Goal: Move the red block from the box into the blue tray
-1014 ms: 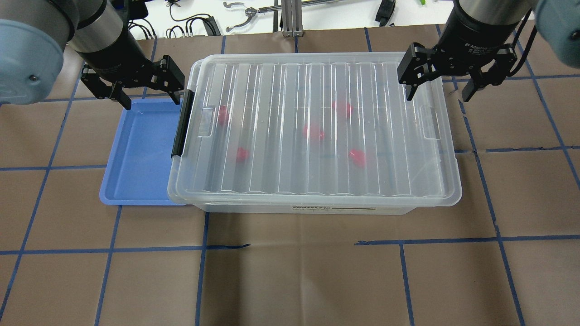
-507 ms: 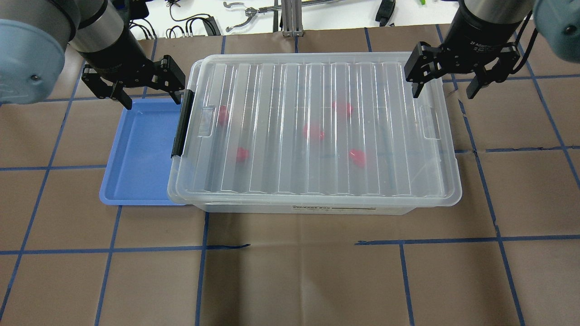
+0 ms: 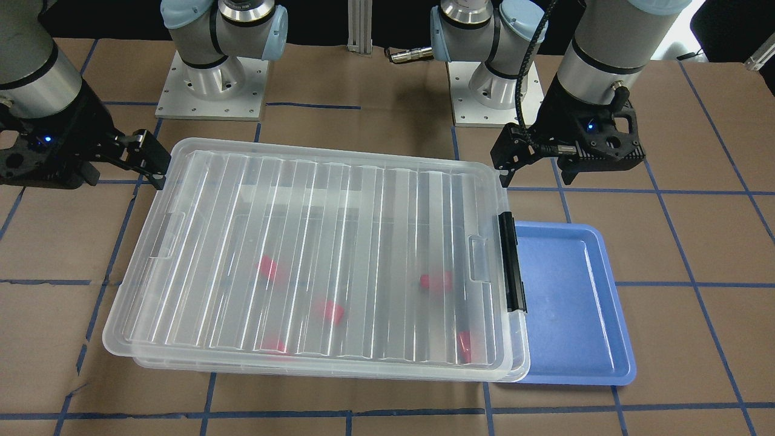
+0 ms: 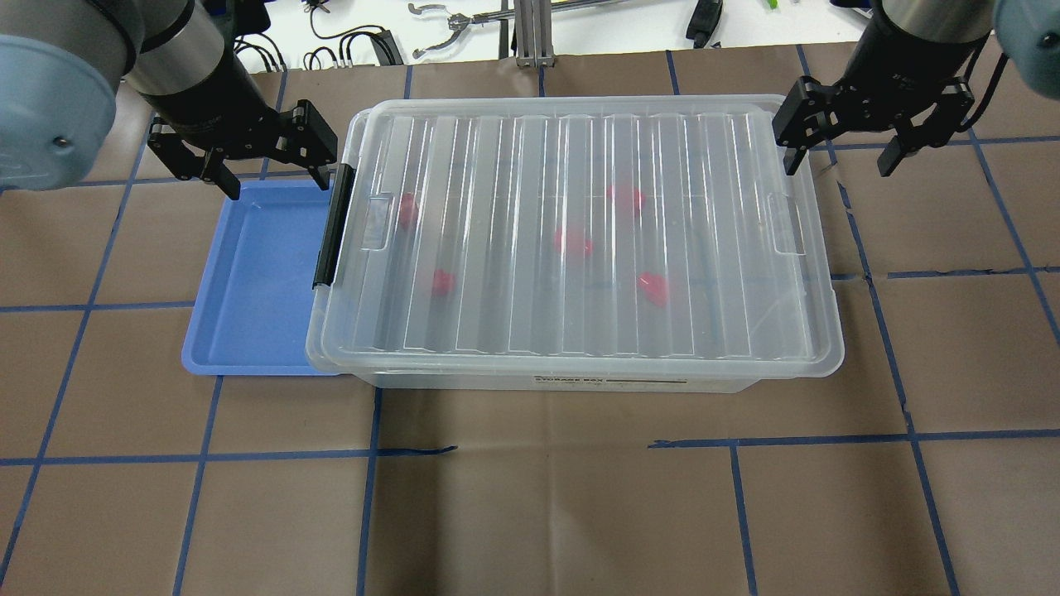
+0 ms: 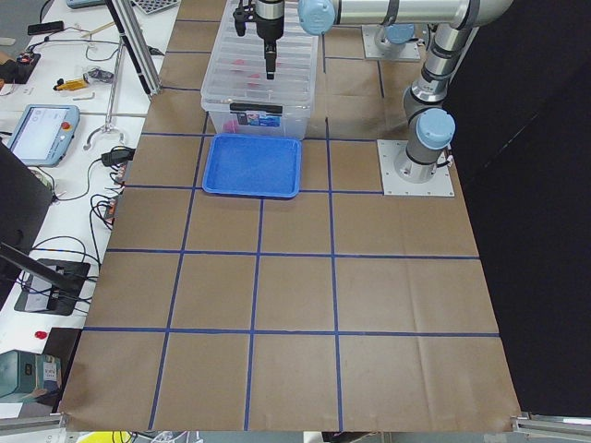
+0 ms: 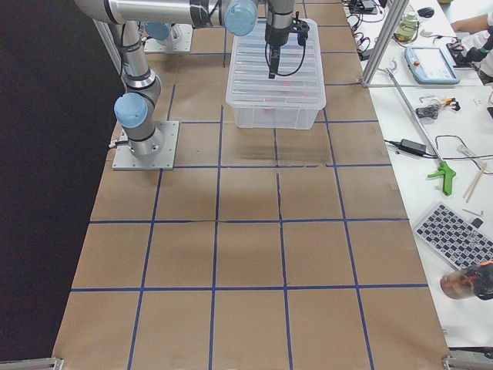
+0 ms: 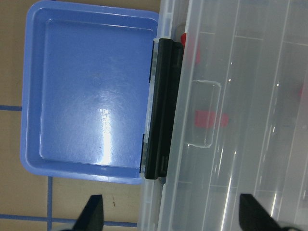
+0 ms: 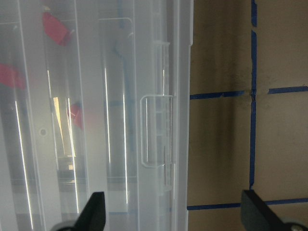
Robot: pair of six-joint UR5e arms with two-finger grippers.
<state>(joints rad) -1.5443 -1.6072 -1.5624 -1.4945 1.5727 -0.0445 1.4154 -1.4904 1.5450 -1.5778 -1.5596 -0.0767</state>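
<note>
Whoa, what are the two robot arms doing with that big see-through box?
They have not grabbed anything yet. The left pincer hangs open over the black latch end of the box, by the blue tray, and the right pincer hangs open over the opposite end. The lid is on, five red blocks sit inside, and the tray is empty.

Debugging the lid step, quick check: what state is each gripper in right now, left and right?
Left gripper: open, holding nothing.
Right gripper: open, holding nothing.
</note>
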